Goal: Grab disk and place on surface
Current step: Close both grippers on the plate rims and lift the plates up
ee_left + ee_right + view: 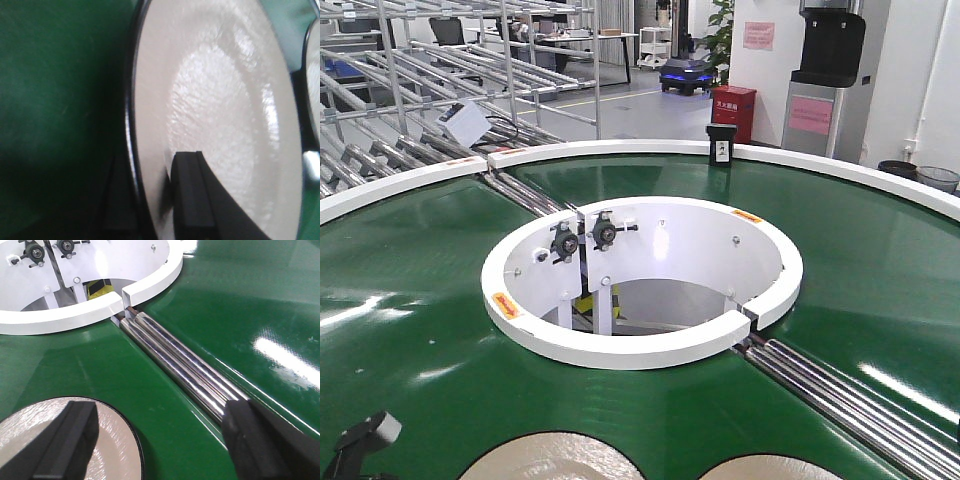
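Observation:
A pale brushed-metal disk with a dark rim fills the left wrist view, over the green conveyor belt. My left gripper is shut on the disk's rim, with one finger on its face and the other in shadow beyond the edge. A second disk lies on the belt under my right gripper, which is open; one finger hangs above this disk, the other above the steel rollers. Both disks show at the bottom of the front view. The belt's dark green surface is in view.
A white inner ring surrounds the belt's central opening. Steel rollers cross the belt to the right. A white outer rim carries a small black box. Metal racks stand behind on the left.

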Available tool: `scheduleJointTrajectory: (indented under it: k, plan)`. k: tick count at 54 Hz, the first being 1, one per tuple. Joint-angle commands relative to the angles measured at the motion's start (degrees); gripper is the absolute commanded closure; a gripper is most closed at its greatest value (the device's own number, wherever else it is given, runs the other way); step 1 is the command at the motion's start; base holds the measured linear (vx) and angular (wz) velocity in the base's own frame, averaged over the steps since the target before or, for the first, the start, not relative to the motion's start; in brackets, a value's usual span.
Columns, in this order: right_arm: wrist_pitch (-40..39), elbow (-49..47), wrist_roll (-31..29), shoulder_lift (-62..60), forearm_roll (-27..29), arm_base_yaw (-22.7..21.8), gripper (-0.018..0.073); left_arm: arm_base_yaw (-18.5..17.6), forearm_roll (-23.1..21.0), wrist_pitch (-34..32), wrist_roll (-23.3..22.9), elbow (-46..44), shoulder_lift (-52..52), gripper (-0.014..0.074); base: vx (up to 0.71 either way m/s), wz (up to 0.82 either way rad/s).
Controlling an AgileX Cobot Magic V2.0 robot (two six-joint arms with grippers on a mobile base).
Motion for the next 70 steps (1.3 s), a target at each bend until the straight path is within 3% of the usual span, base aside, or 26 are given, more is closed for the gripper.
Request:
scheduleJointTrajectory:
  k: [1, 12, 18, 24, 33, 46, 50, 55, 58, 63, 70]
  plan:
    - [-4.5, -1.8, 0.0, -0.1, -0.2, 0.0, -0.0013, -0.2, -6.3, 0.5, 0.4, -1.4, -1.8, 0.051, 0.0, 0.0]
    - [-4.5, -1.8, -0.2, -0.1, -0.2, 0.0, -0.0012, -0.2, -12.9, 6.3, -0.4, -1.4, -1.8, 0.0607, 0.0, 0.0]
    - [-4.5, -1.8, -0.2, -0.1, -0.2, 0.0, -0.0005, -0.2, -15.3, 8.3, -2.1, -1.4, -2.0, 0.0603, 0.0, 0.0]
    - [-4.6, -1.8, -0.2, -0.1, -0.2, 0.0, -0.0005, 0.0, -17.6, 8.3, -7.0, -1.4, -3.2, 0.0603, 0.0, 0.0]
    - [-2.6, -1.9, 0.9, 0.3, 1.0, 0.0, -0.0005, 2.8, -22.1, 9.9, -8.0, -1.4, -6.6, 0.0602, 0.0, 0.0]
    - [11.7, -8.3, 8.9, 9.6, 7.1, -0.5, -0.0005, 9.0, -23.3, 11.0, -20.5, -3.1, -12.6, 0.0601, 0.0, 0.0]
    - [13.7, -10.3, 8.6, 13.2, 9.4, -2.4, -0.0005, 10.3, -23.3, 10.9, -23.9, -3.7, -14.5, 0.0601, 0.0, 0.0]
    - [11.9, -10.5, 5.3, 17.8, 12.8, -6.7, 0.0014, 11.8, -23.2, 10.7, -27.0, -4.5, -16.9, 0.0601, 0.0, 0.0]
    - [13.0, -10.5, 0.5, 20.9, 18.4, -10.7, 0.0031, 12.8, -23.3, 10.3, -27.8, -5.0, -18.2, 0.0601, 0.0, 0.0]
    - [16.8, -10.5, -13.4, 25.9, 32.6, -17.1, 0.0055, 13.5, -23.3, 10.2, -28.0, -5.2, -19.8, 0.0601, 0.0, 0.0]
    - [23.7, -10.5, -34.8, 34.2, 52.6, -22.7, 0.0064, 13.5, -23.3, 10.6, -28.0, -5.2, -20.3, 0.0601, 0.0, 0.0]
